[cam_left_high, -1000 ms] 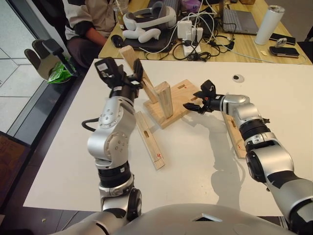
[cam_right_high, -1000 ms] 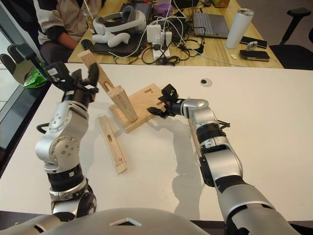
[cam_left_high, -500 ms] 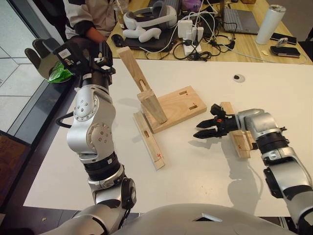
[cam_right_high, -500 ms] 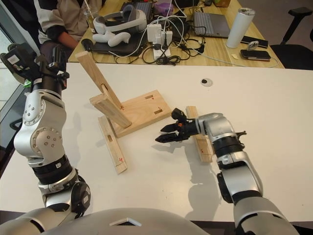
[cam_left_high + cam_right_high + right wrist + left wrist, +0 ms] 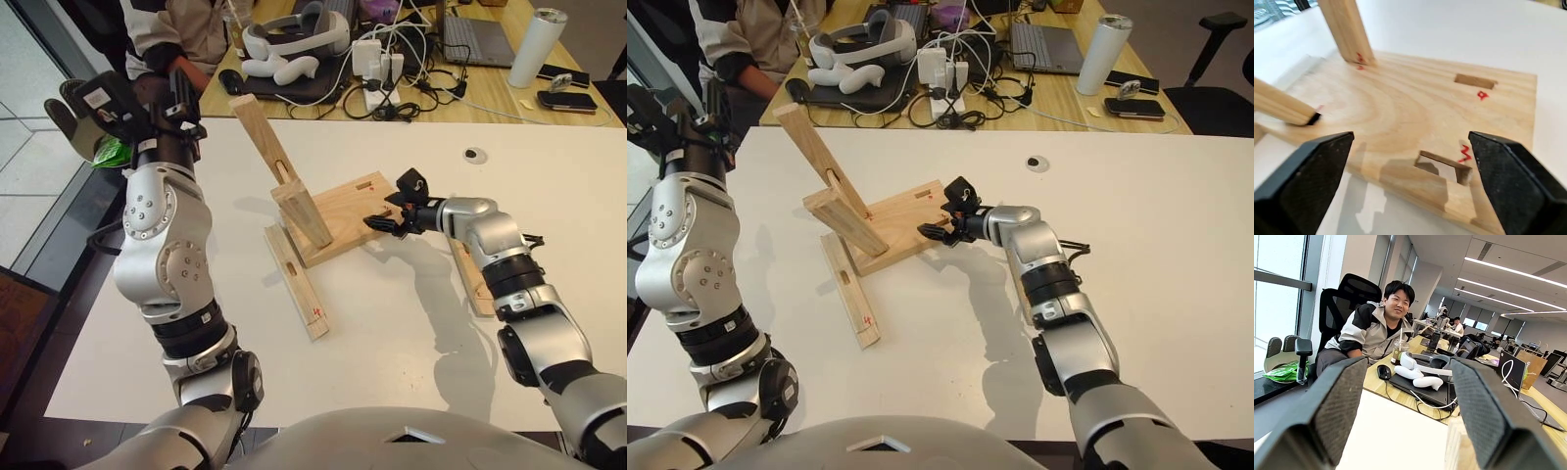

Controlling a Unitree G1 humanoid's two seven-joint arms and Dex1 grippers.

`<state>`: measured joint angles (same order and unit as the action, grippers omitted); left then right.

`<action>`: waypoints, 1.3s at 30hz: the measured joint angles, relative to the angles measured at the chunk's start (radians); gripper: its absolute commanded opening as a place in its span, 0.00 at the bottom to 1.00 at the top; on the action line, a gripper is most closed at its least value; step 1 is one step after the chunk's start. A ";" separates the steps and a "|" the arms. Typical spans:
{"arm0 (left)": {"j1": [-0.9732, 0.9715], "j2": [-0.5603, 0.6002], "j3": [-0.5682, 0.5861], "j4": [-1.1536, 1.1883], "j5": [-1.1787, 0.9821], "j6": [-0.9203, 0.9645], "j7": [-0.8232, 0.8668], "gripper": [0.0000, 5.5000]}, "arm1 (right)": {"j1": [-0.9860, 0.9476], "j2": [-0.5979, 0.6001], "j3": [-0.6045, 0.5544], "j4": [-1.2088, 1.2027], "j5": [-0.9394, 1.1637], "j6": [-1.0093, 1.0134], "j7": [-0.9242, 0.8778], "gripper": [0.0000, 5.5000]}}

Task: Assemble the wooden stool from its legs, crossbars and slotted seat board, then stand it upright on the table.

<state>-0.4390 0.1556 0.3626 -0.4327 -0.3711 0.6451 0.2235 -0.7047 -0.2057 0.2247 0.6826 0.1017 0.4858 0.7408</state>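
Note:
The slotted seat board (image 5: 345,211) lies flat on the white table (image 5: 392,352). A tall leg (image 5: 263,137) leans up out of it, and a second leg stands in its own slot apart from that leg. Another loose leg (image 5: 300,284) lies in front of the board. A further piece (image 5: 474,286) lies on the right, partly under my right forearm. My right gripper (image 5: 380,223) is open at the board's right edge, over an empty slot (image 5: 1443,166). My left gripper (image 5: 137,93) is open, raised well to the left of the tall leg, holding nothing.
Behind the table is a wooden desk with a headset (image 5: 296,41), cables, a laptop, a tumbler (image 5: 535,47) and phones. A small dark disc (image 5: 476,155) lies at the back right. A person sits at the back left. The table's left edge is near my left arm.
My right gripper has moved from beside the loose piece on the right back up to the seat board's edge. My left arm has swung a little farther left.

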 measured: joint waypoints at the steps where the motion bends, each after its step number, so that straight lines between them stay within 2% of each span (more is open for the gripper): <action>1: -0.009 0.002 0.001 0.006 0.001 0.000 -0.001 0.57 | -0.043 0.005 0.005 0.056 -0.005 0.009 0.014 0.80; 3: -0.024 0.005 0.000 0.008 0.002 0.000 -0.007 0.57 | -0.082 -0.006 0.027 0.115 -0.016 0.023 0.076 0.80; 5: -0.027 0.006 0.002 0.011 0.003 0.000 -0.011 0.57 | -0.065 -0.061 0.079 0.055 -0.019 0.045 0.218 0.80; 8: -0.027 0.024 0.026 0.016 0.005 -0.004 -0.015 0.57 | 0.057 -0.215 0.178 -0.229 0.043 0.129 0.497 0.80; 10: -0.026 0.040 0.049 0.020 0.006 -0.007 -0.017 0.57 | 0.149 -0.336 0.243 -0.469 0.122 0.259 0.652 0.80; 13: -0.024 0.044 0.064 0.022 0.006 -0.008 -0.020 0.57 | 0.241 -0.414 0.251 -0.818 0.318 0.520 0.713 0.80; 15: -0.025 0.045 0.067 0.023 0.007 -0.010 -0.022 0.57 | 0.210 -0.353 0.164 -0.913 0.405 0.597 0.650 0.80; 17: -0.025 0.046 0.067 0.025 0.009 -0.011 -0.024 0.57 | 0.153 -0.265 0.129 -0.834 0.360 0.489 0.526 0.80; 19: -0.026 0.046 0.065 0.027 0.009 -0.011 -0.030 0.57 | 0.090 -0.208 0.152 -0.693 0.258 0.311 0.451 0.80; 23: -0.048 0.047 0.051 0.047 0.010 -0.015 -0.033 0.57 | 0.074 -0.188 0.340 -0.387 -0.020 -0.067 0.365 0.80; 28: -0.058 0.055 0.045 0.058 0.013 -0.024 -0.038 0.57 | -0.012 -0.187 0.451 -0.193 -0.190 -0.534 0.332 0.80; 32: -0.058 0.061 0.044 0.056 0.025 -0.029 -0.037 0.57 | -0.080 -0.177 0.452 -0.047 -0.248 -0.586 0.222 0.80; 34: -0.058 0.061 0.041 0.054 0.026 -0.030 -0.037 0.57 | -0.098 -0.143 0.393 0.054 -0.247 -0.500 0.134 0.80; 39: -0.063 0.078 0.047 0.060 0.027 -0.030 -0.038 0.57 | -0.101 -0.089 0.302 0.129 -0.224 -0.353 0.078 0.80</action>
<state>-0.5018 0.2337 0.4097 -0.3732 -0.3442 0.6148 0.1851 -0.8057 -0.2946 0.5266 0.8115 -0.1220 0.1324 0.8185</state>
